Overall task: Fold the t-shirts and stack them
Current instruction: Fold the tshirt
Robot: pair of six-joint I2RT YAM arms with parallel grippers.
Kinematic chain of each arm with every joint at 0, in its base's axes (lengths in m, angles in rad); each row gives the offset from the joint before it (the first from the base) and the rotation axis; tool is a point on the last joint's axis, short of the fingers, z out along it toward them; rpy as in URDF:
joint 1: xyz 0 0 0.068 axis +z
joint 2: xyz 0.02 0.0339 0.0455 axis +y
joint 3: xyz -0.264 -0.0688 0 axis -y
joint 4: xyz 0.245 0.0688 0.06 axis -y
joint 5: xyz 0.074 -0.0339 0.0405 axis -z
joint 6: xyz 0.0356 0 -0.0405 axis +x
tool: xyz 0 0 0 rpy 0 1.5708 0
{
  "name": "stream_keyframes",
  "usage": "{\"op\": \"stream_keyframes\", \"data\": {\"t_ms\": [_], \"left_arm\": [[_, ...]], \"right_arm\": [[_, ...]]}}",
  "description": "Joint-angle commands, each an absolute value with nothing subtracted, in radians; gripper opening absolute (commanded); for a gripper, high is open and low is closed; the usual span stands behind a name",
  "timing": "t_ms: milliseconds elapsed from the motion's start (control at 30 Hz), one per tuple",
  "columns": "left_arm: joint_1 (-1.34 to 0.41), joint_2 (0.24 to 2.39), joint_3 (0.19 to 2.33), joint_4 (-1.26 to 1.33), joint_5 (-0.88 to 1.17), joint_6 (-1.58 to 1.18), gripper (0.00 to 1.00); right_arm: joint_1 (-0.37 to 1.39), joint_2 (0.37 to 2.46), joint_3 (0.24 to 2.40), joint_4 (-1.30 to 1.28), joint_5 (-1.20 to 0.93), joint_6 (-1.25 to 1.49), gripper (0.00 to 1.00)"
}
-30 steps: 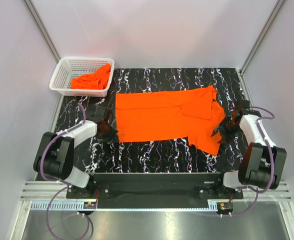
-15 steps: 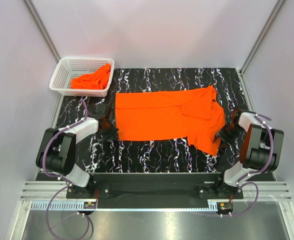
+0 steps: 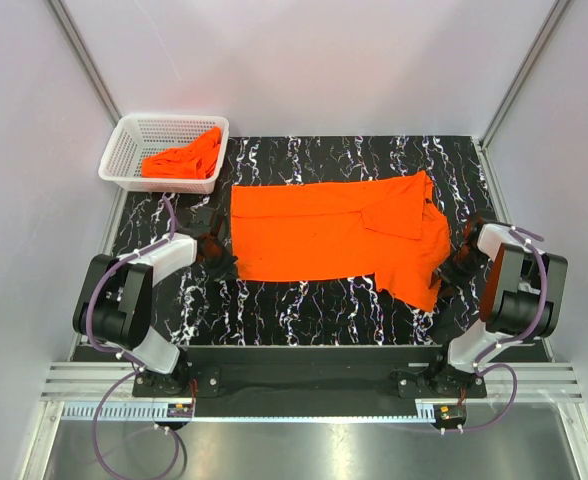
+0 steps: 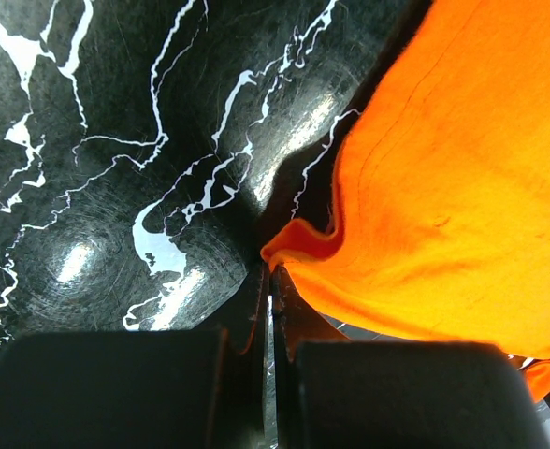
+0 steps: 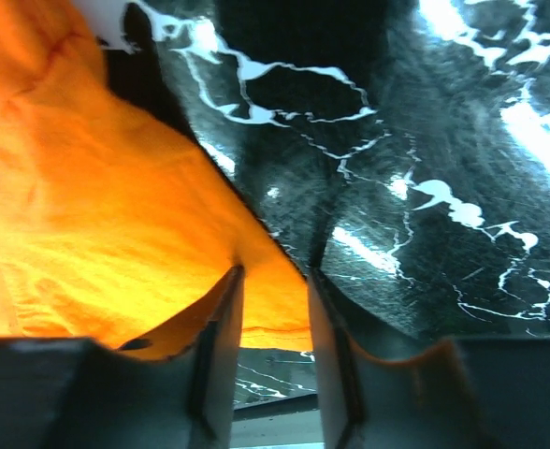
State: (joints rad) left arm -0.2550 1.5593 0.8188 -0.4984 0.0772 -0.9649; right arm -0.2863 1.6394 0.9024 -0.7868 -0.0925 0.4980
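One bright orange t-shirt [image 3: 324,228] lies spread on the black marble table [image 3: 304,310], with its right part folded over and rumpled. A second orange t-shirt [image 3: 186,159] lies bunched in the white mesh basket [image 3: 120,163]. My left gripper [image 3: 218,262] is at the spread shirt's near left corner. In the left wrist view the gripper [image 4: 270,271] is shut on that corner of the cloth [image 4: 443,187]. My right gripper [image 3: 452,268] is at the shirt's near right edge. In the right wrist view the gripper [image 5: 273,273] is open, with the cloth's edge [image 5: 88,187] between the fingers.
The basket stands at the table's far left corner. White walls and metal posts enclose the table on three sides. Both arm bases sit on the black rail [image 3: 314,360] at the near edge.
The right gripper has come down. The right gripper has shifted slightly along the shirt's near right edge. The left gripper stays at the near left corner. The shirt has barely moved.
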Motion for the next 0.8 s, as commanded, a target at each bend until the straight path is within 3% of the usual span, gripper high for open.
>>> {"op": "stream_keyframes", "data": {"t_ms": [0, 300, 767], "left_arm": [[-0.252, 1.551, 0.828, -0.483, 0.086, -0.943, 0.0], [-0.253, 1.505, 0.782, -0.483, 0.094, -0.925, 0.0], [-0.253, 1.37, 0.686, -0.512, 0.114, -0.916, 0.0]], "right_arm": [[-0.285, 1.671, 0.867, -0.727, -0.089, 0.52, 0.34], [-0.285, 1.644, 0.853, -0.712, -0.107, 0.519, 0.0], [-0.285, 1.304, 0.847, -0.888, -0.028, 0.615, 0.0]]}}
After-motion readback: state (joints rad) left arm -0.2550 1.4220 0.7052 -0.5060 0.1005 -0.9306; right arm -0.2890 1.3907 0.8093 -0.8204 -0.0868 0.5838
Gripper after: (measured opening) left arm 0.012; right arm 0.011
